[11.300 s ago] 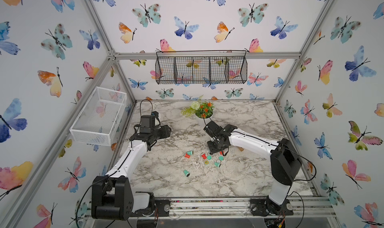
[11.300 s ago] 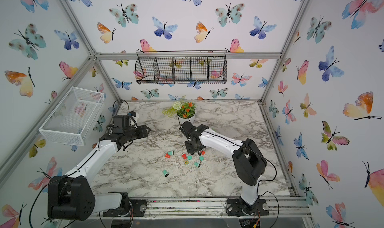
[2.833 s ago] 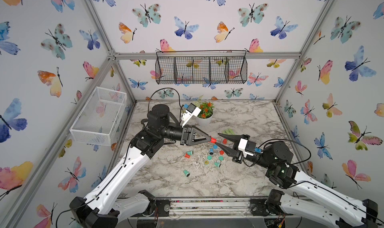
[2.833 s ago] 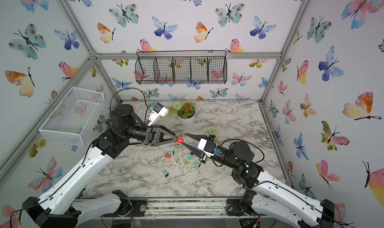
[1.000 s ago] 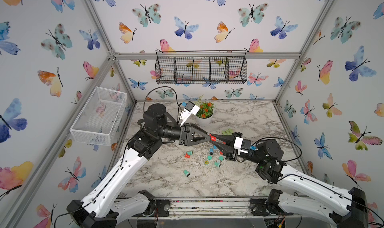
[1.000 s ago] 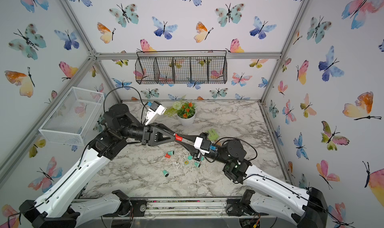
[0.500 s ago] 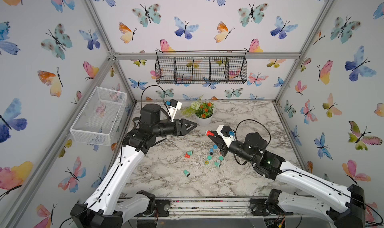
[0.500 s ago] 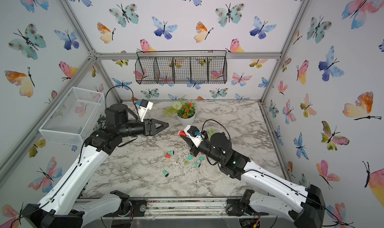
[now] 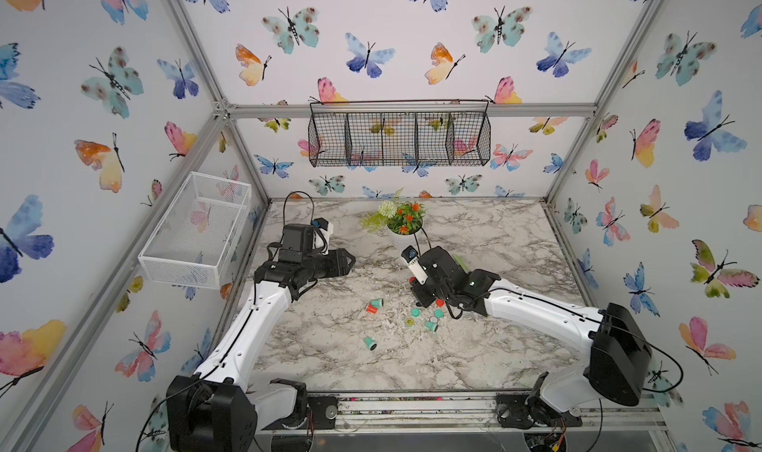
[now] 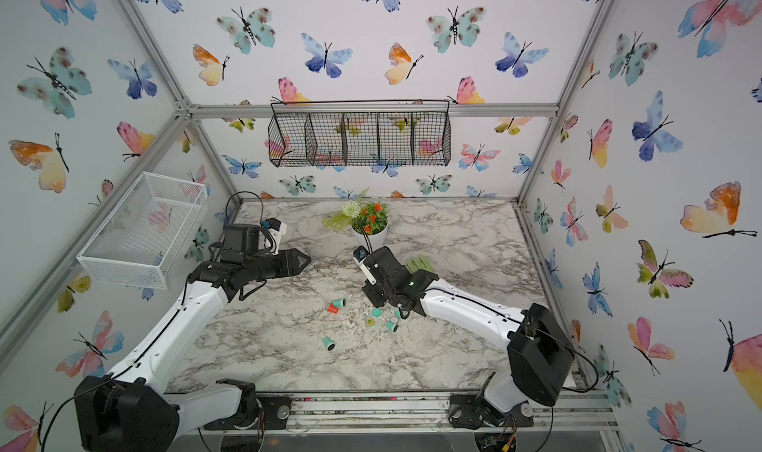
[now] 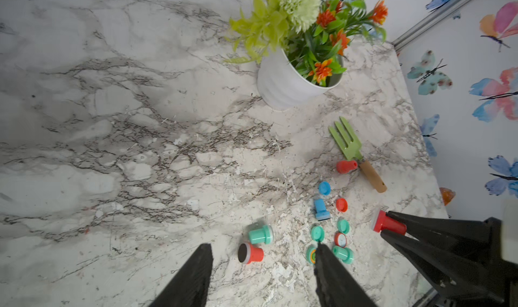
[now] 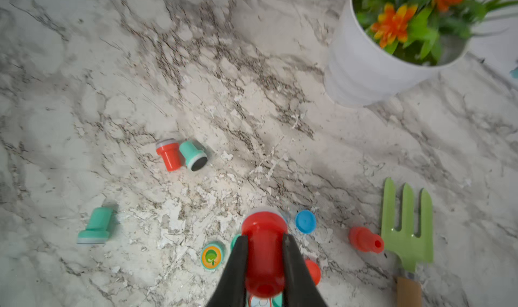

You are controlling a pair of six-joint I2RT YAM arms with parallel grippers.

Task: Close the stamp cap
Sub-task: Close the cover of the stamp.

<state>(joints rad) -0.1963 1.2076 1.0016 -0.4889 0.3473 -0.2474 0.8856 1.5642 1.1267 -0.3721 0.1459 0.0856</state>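
Note:
My right gripper (image 12: 264,237) is shut on a red stamp (image 12: 265,252), whose wide far end shows a pale rim; I cannot tell whether that rim is a cap. In a top view the right gripper (image 9: 412,283) hangs over a scatter of loose caps, among them a blue cap (image 12: 305,221), a red cap (image 12: 312,272) and a teal cap (image 11: 317,232). The left gripper (image 11: 263,246) is open and empty, at the left of the table (image 9: 352,260). From the left wrist view the held red stamp (image 11: 388,225) sits between the right gripper's fingers (image 11: 406,220).
A red stamp (image 9: 371,309) and a teal stamp (image 9: 377,303) lie side by side left of the caps, and another teal stamp (image 9: 370,342) lies nearer the front. A blue stamp (image 11: 319,209), a green garden fork (image 11: 347,143) and a white flower pot (image 9: 406,239) are close by.
The two grippers, tip to tip in mid-air a second ago, have parted. The left one drew back to the left, open. The right one rose a little, still holding the red stamp.

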